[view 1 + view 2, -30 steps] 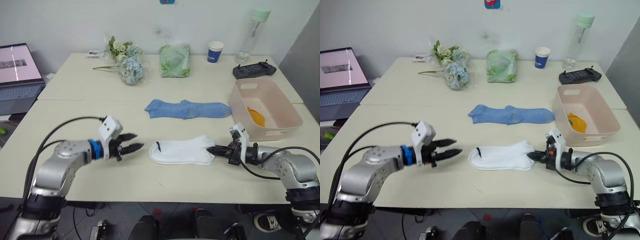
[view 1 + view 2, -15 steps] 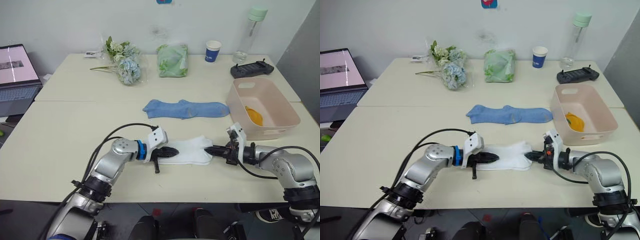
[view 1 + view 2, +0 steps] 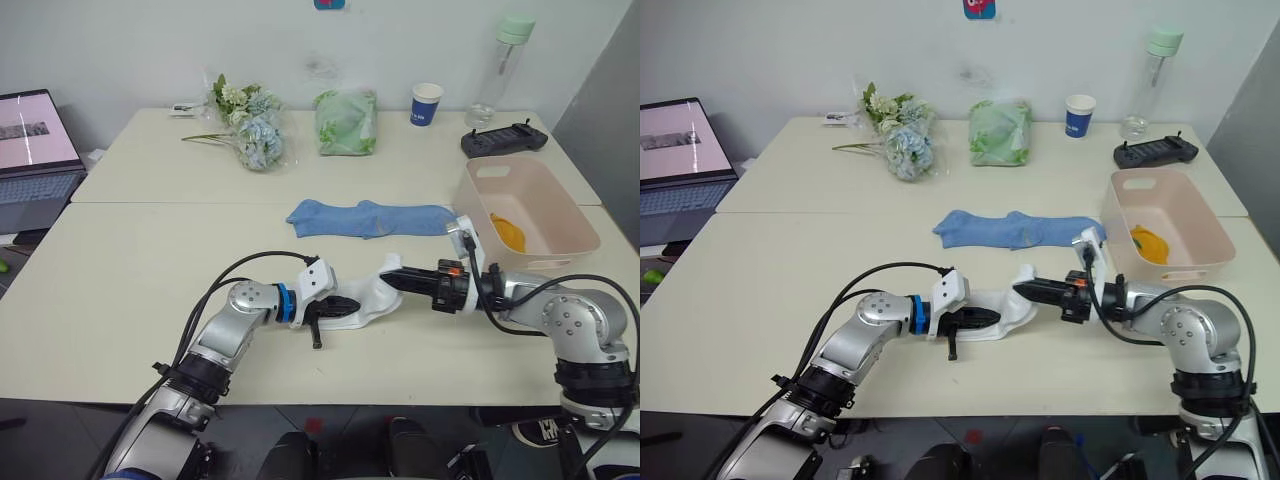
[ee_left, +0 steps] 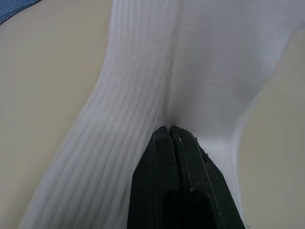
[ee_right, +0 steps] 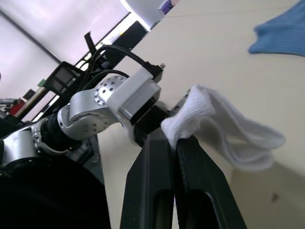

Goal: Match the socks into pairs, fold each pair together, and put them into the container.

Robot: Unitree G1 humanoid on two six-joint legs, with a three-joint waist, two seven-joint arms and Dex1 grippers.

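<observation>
Both grippers grip the white sock pair (image 3: 362, 298) at the table's (image 3: 130, 270) front: left gripper (image 3: 345, 303) clamps one end flat, right gripper (image 3: 388, 281) pinches the other end, lifted and folding over.

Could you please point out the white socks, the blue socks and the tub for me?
White socks (image 3: 362, 300), left eye view, on the folded middle.
Blue socks (image 3: 368, 217), left eye view, on the middle of the fabric.
Tub (image 3: 508, 188), left eye view, on the bare inner floor.

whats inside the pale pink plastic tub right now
A mustard-yellow sock bundle lies on the floor of the pale pink plastic tub. The tub's near wall hides the bottom strip nearest the robot.
</observation>
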